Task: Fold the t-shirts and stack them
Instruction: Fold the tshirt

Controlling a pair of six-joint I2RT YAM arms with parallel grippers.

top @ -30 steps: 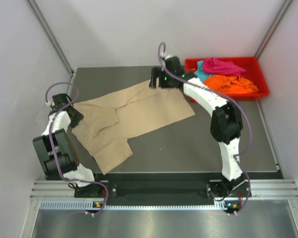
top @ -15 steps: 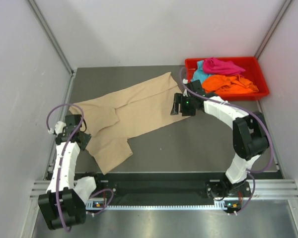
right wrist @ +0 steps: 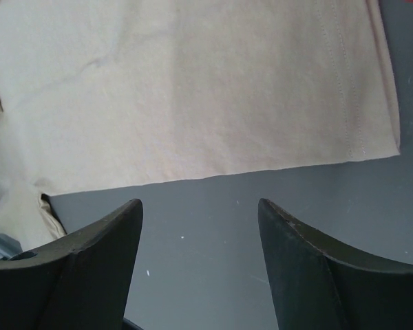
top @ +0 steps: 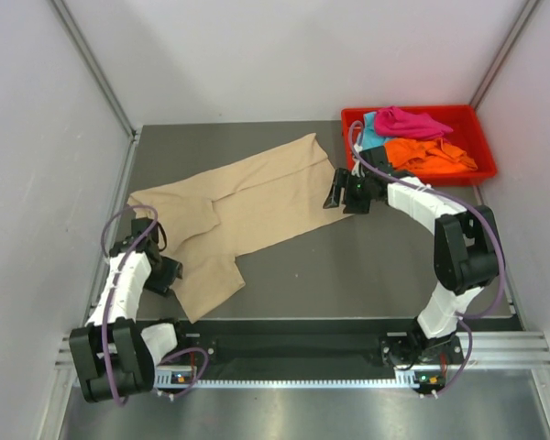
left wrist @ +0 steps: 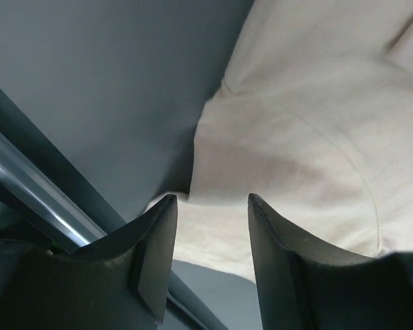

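The beige t-shirt point(top: 257, 197) lies spread and partly folded across the table, with a sleeve flap near the front left. My left gripper point(top: 165, 275) is open at the shirt's near-left edge. In the left wrist view point(left wrist: 211, 201) its jaws straddle the beige cloth point(left wrist: 310, 117) without closing on it. My right gripper point(top: 335, 197) is open and empty at the shirt's right hem. In the right wrist view point(right wrist: 199, 204) it hovers over bare table just short of the cloth's edge point(right wrist: 193, 89). The magenta-pink point(top: 411, 122), orange point(top: 426, 156) and teal point(top: 371, 136) t-shirts lie crumpled in the tray.
The red plastic tray point(top: 460, 109) stands at the back right corner, close behind my right arm. White walls close in the table on the left, back and right. A metal rail point(left wrist: 27, 185) runs along the table's left edge by my left gripper.
My left gripper moved toward the near side along the shirt's left edge. My right gripper came from the shirt's far corner down to its right hem. The shirt's far corner now lies flat.
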